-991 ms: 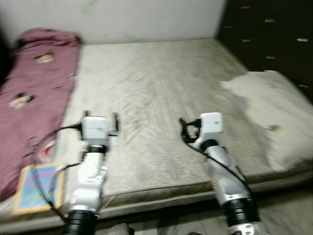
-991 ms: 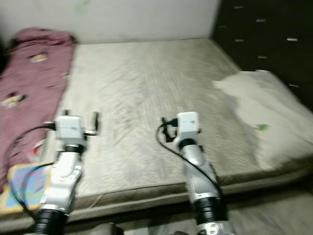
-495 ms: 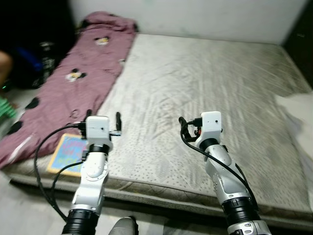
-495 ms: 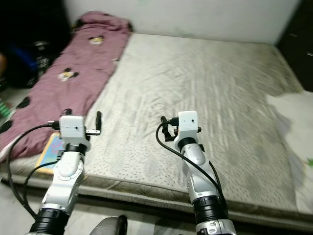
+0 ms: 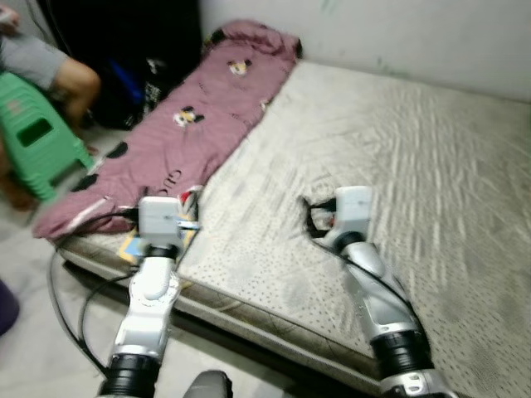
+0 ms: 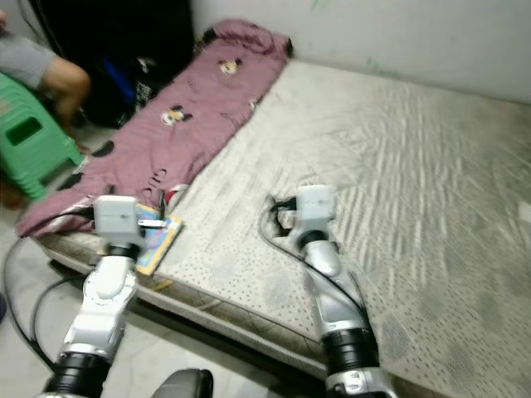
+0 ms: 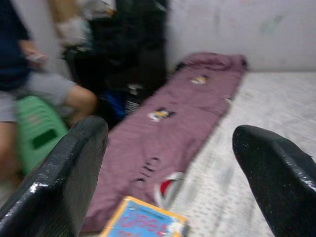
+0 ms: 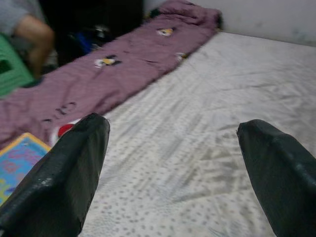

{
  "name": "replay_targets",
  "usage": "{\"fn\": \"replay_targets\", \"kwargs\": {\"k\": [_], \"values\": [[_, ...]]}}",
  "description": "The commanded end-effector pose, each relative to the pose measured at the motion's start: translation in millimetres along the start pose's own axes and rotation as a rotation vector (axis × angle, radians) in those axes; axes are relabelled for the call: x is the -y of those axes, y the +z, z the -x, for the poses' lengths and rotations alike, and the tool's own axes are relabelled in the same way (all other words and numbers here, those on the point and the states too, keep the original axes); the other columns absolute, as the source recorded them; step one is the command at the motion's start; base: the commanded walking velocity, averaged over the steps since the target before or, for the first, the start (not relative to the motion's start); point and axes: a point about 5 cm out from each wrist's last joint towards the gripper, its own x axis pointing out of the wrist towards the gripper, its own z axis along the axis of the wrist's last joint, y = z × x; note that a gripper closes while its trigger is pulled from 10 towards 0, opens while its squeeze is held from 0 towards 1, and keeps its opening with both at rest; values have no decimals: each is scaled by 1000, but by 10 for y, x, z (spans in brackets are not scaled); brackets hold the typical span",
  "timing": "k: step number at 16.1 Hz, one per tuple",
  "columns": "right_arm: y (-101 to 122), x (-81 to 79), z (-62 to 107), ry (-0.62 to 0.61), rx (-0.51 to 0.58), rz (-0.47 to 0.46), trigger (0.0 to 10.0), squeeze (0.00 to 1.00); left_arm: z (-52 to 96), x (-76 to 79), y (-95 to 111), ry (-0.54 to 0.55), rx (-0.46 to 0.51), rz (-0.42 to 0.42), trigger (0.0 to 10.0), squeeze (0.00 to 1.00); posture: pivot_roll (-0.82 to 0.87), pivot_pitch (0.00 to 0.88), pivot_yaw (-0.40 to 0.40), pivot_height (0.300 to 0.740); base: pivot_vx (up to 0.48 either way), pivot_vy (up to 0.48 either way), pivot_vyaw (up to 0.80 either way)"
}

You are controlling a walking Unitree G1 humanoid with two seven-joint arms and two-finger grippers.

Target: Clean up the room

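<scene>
Blanket (image 5: 191, 124) maroon, along the mattress (image 5: 390, 166) edge | book (image 6: 158, 236) at mattress corner | left gripper (image 7: 168, 163) fingers spread, empty | right gripper (image 8: 173, 163) spread, empty, over mattress

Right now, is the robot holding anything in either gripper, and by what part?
Nothing is held. The left gripper and the right gripper are both open and empty above the bed.

The light is soft and even over the bed (image 5: 398, 149), with no glare and no hard shadows. Left of the bed, behind the stool (image 5: 37, 153), the corner is very dark. All views have motion blur. In both wrist views the near fingers (image 7: 64, 177) are unsharp.
</scene>
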Motion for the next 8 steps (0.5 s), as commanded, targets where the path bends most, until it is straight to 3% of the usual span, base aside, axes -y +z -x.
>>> {"fn": "replay_targets", "kwargs": {"k": [1, 5, 8], "values": [[-20, 97, 14, -37, -11, 4, 10000, 0, 0, 56, 11, -27, -1, 17, 10000, 0, 55, 0, 8, 740, 0, 0, 0], [-42, 132, 23, -63, -21, -29, 10000, 0, 4, 87, -19, -58, -31, 65, 10000, 0, 54, 0, 7, 740, 0, 0, 0], [-63, 159, 22, -88, -36, -40, 10000, 0, -1, 63, -39, -43, -46, 77, 10000, 0, 53, 0, 7, 740, 0, 0, -800]]}}
